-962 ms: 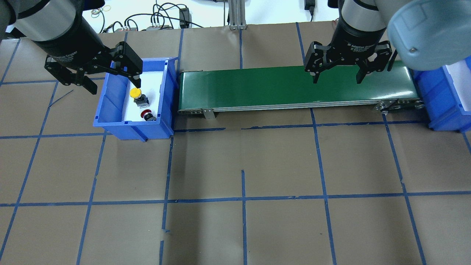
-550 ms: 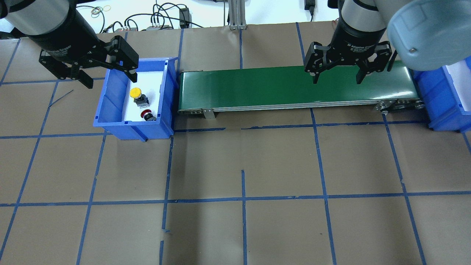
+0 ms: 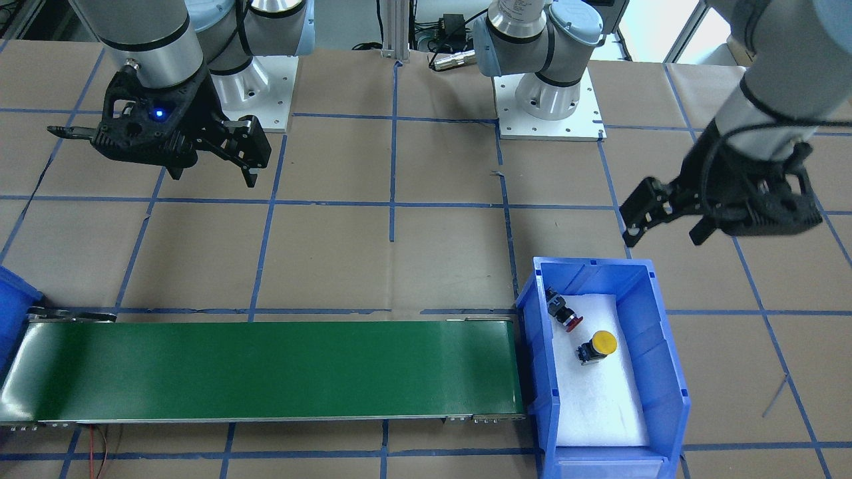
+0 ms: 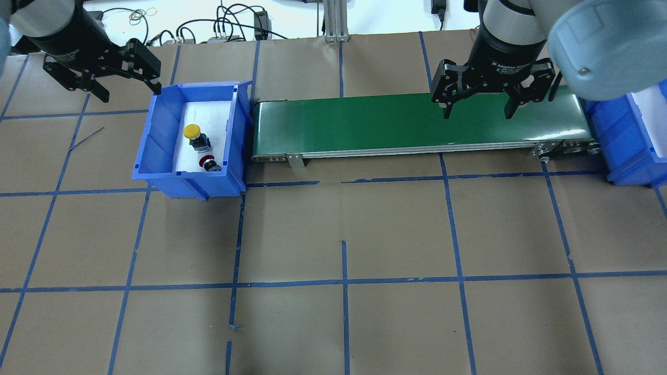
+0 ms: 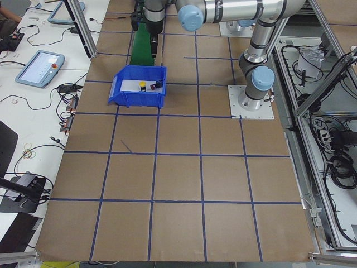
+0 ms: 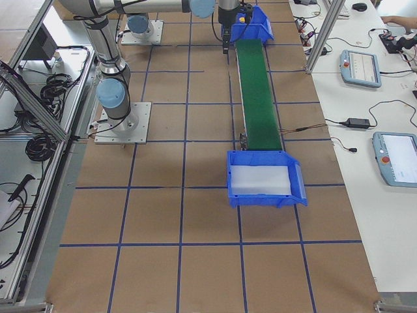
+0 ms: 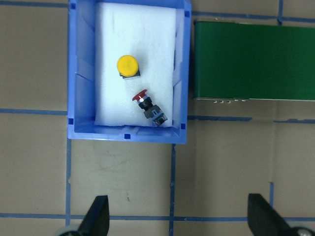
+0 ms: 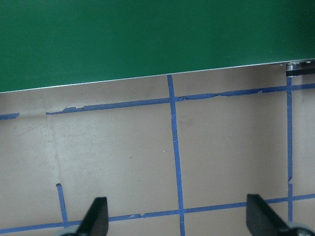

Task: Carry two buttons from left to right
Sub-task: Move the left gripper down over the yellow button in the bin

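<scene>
Yellow button [image 4: 192, 130] and red button [image 4: 207, 160] lie in the blue bin [image 4: 156, 151], apart from the wide-spread left fingers [image 4: 147, 65] outside it. Right fingers [image 4: 443, 91]: wide, empty, well apart from the bin.

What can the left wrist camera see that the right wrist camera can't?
Only the left wrist camera sees the blue bin with the yellow button and the red button inside. The right wrist camera shows nothing of its own, just a different stretch of belt and table. Both see the green conveyor belt, the brown table with blue tape lines, and an open end effector: the left end effector and the right end effector.
</scene>
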